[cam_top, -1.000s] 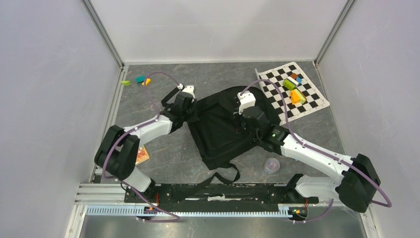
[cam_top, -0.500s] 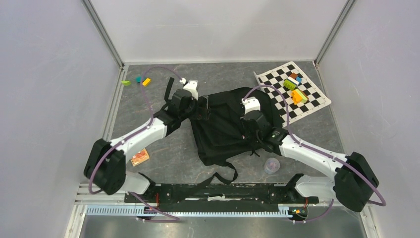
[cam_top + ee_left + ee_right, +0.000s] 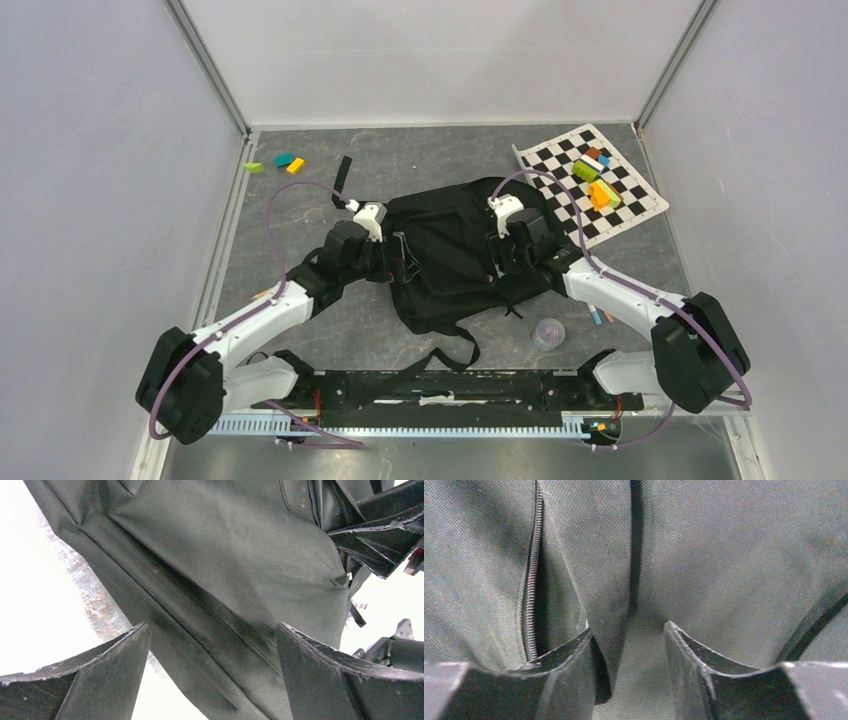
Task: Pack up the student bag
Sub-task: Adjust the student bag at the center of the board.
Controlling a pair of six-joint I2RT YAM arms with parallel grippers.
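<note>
L pincer (image 3: pixel 212 627) gapes wide, R pincer (image 3: pixel 629 627) half-open; woven black bag (image 3: pixel 450 250) ungripped.

Checkered mat (image 3: pixel 630 205) far right, one edge just beside the black fabric. Pile of coloured blocks (image 3: pixel 596 180) on it: green, orange, yellow, blue. Far left, three loose blocks close together: green (image 3: pixel 254 167), teal (image 3: pixel 283 159), yellow (image 3: pixel 295 165). Clear cup (image 3: pixel 548 332) near side, on grey table (image 3: pixel 360 320).

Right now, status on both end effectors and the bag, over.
Left end effector open, empty, over the student bag. Right end effector open, close on its fabric by a zipper. Bag lies on the table, nothing loose on it.
</note>
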